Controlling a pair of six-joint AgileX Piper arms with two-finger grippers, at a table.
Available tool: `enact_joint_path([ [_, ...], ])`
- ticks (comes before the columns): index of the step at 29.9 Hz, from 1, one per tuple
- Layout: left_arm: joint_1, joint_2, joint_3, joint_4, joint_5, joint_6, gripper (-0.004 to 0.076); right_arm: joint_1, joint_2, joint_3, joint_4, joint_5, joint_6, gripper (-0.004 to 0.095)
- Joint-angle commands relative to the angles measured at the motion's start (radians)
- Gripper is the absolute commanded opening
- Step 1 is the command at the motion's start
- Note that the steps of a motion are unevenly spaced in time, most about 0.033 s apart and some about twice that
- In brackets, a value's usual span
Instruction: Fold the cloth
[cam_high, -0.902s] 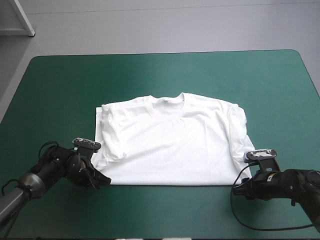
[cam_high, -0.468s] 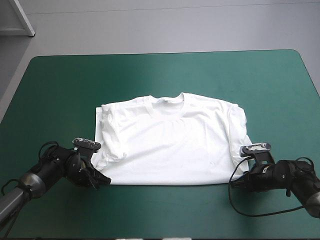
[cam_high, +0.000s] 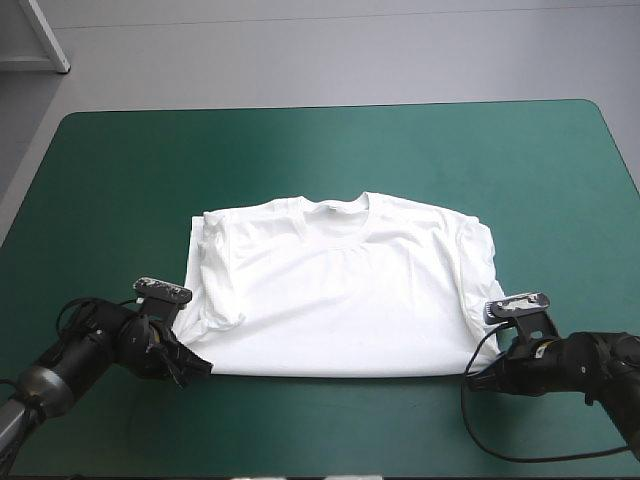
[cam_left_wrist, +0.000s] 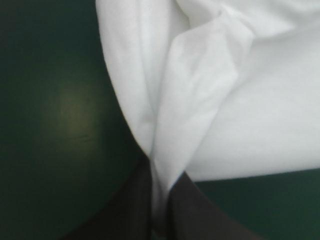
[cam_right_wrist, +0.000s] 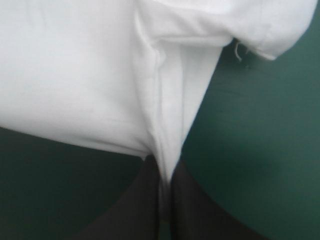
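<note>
Fingers all but meet on the left gripper (cam_left_wrist: 160, 175), a thin fold of white cloth pinched between them at the near left corner of the T-shirt (cam_high: 340, 290). Across the way the right gripper (cam_right_wrist: 165, 172) matches it, black fingers nearly closed on the hem at the near right corner, fabric drawn into a narrow ridge. Both grippers sit low at the shirt's near edge. The shirt lies spread flat, collar toward the far edge, sleeves folded in over the body, in the middle of the teal-green cover (cam_high: 300, 150).
</note>
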Motion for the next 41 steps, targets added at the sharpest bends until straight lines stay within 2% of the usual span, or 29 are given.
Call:
enact_joint_path([
  [1,-0.001,-0.069,-0.018,0.019,0.085,-0.003,0.0019,-0.001,-0.099,-0.051,-0.02,0.073,0.011,-0.0017],
  [9,-0.001,-0.257,-0.02,0.024,0.251,-0.003,0.0019,-0.001,-0.264,-0.095,-0.02,0.192,0.037,-0.0017],
  [13,-0.001,-0.32,-0.054,0.045,0.244,-0.003,0.0019,-0.001,-0.271,-0.119,-0.02,0.188,0.044,-0.0018],
  [17,-0.001,-0.313,-0.13,0.057,0.202,-0.003,0.0019,-0.001,-0.251,-0.162,-0.033,0.134,0.037,-0.0017],
  [26,-0.001,-0.06,-0.293,0.15,0.058,-0.02,0.0019,-0.001,-0.048,-0.315,-0.057,0.015,0.014,-0.0018],
  [29,-0.001,0.041,-0.338,0.222,0.008,-0.078,0.0019,-0.001,0.038,-0.373,-0.062,-0.04,-0.009,-0.0018],
  [41,-0.001,0.327,-0.56,0.404,-0.058,-0.158,0.0019,-0.001,0.391,-0.571,-0.062,-0.119,-0.06,-0.0018],
])
